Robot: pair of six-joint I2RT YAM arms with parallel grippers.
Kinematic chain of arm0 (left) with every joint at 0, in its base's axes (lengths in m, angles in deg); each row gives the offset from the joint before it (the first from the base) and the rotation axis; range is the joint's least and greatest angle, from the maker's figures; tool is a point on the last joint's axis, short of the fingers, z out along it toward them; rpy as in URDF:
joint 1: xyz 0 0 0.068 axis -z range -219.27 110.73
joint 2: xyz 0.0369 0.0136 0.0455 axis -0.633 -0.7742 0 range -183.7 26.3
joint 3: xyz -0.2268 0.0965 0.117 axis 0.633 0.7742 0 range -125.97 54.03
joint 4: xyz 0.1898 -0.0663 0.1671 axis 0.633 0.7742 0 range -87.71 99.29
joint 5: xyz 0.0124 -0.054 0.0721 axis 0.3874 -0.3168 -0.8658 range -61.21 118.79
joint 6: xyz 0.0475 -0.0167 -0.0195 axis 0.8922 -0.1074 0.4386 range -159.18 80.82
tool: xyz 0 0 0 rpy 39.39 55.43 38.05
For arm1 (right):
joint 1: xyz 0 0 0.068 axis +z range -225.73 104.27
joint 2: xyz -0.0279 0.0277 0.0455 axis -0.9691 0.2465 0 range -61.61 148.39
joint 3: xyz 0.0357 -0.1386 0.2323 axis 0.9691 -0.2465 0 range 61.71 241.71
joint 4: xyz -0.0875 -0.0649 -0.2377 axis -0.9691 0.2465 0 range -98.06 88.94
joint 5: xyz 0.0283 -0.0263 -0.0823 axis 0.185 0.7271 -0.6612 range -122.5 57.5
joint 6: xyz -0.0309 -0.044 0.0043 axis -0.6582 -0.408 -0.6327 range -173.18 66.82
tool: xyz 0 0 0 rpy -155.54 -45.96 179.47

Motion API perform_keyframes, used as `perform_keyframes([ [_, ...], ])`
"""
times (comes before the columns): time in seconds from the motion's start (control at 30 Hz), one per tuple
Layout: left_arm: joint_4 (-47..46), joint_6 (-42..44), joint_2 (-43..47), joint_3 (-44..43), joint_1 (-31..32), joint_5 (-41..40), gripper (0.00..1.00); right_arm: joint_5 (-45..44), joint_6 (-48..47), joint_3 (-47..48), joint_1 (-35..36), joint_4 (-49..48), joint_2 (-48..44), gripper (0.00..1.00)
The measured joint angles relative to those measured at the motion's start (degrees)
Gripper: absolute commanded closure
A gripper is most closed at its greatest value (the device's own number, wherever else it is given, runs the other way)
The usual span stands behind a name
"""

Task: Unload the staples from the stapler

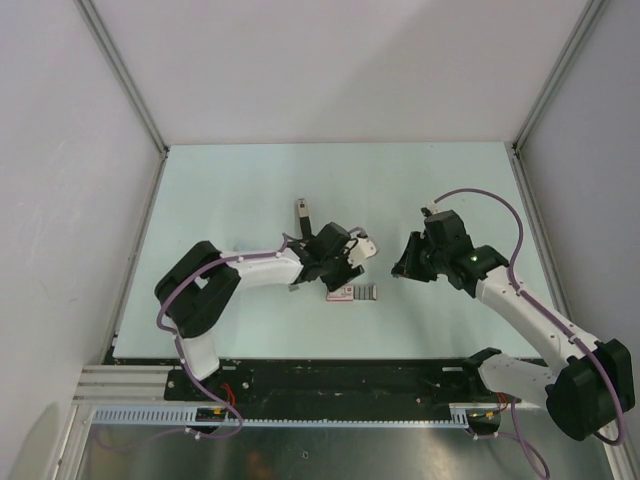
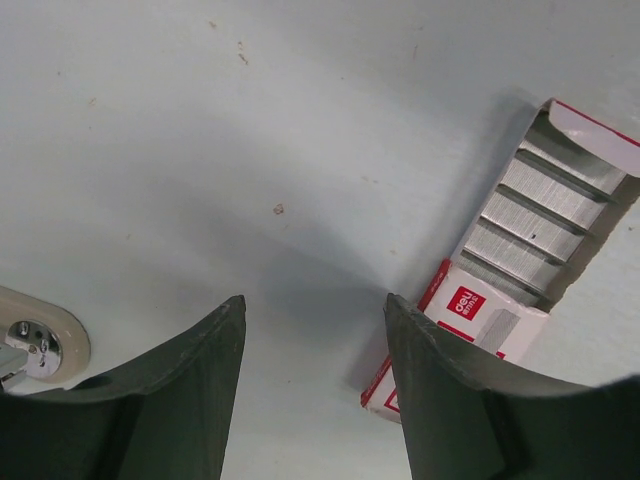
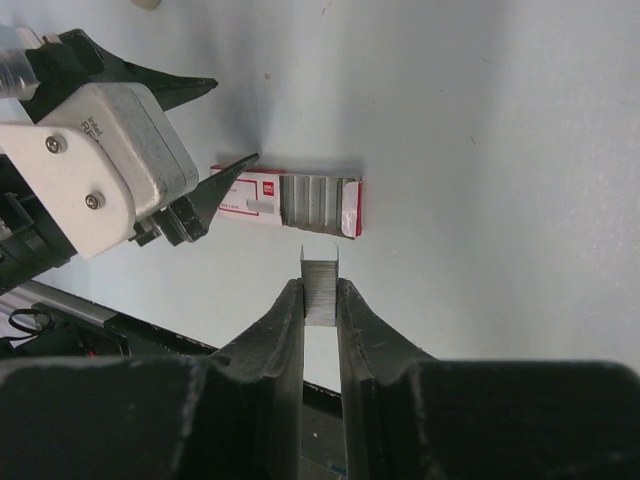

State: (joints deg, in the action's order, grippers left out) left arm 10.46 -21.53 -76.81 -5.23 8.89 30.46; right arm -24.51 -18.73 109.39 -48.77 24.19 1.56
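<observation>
The stapler (image 1: 302,216), a slim black bar with a silvery far end, lies on the table behind my left arm. My right gripper (image 3: 320,285) is shut on a short grey strip of staples (image 3: 320,272) and holds it above the table, to the right of the open red-white staple packet (image 3: 300,200). In the top view the right gripper (image 1: 403,268) sits to the right of the packet (image 1: 355,293). My left gripper (image 2: 314,300) is open and empty, low over the table, with the packet (image 2: 520,260) beside its right finger. It shows in the top view (image 1: 345,272) just above the packet.
The open packet holds several rows of grey staple strips (image 2: 545,205). A cream round piece with a metal centre (image 2: 35,335) lies at the left edge of the left wrist view. White walls enclose the table on three sides.
</observation>
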Motion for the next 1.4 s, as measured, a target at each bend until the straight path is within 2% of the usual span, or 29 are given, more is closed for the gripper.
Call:
perform_keyframes([
  [0.27,-0.6,0.0,1.2,1.7,0.5,0.1,0.38,0.2,-0.1,0.0,0.0,-0.4,0.8,1.0],
  [0.43,-0.3,0.0,3.7,3.5,0.5,0.1,0.35,-0.1,-0.2,0.0,2.6,-1.2,3.1,1.0],
  [0.5,-0.2,0.0,4.7,3.7,0.5,0.0,0.29,-0.2,-0.2,0.0,4.8,-1.8,4.7,1.0],
  [0.6,0.0,-0.2,6.4,3.7,-0.2,0.0,0.09,-0.9,-0.2,-0.1,8.1,-2.9,7.0,1.0],
  [0.7,1.0,-0.5,8.6,3.1,-2.8,0.5,0.02,-1.9,-0.2,-0.1,10.8,-4.0,9.3,1.0],
  [1.0,4.7,-2.2,15.8,-1.0,-16.9,5.6,0.0,-7.9,0.0,0.2,18.2,-6.2,17.7,1.0],
  [1.4,7.5,-3.7,20.3,-0.9,-18.4,6.9,0.01,-12.7,0.5,3.1,21.2,-8.5,24.7,1.0],
])
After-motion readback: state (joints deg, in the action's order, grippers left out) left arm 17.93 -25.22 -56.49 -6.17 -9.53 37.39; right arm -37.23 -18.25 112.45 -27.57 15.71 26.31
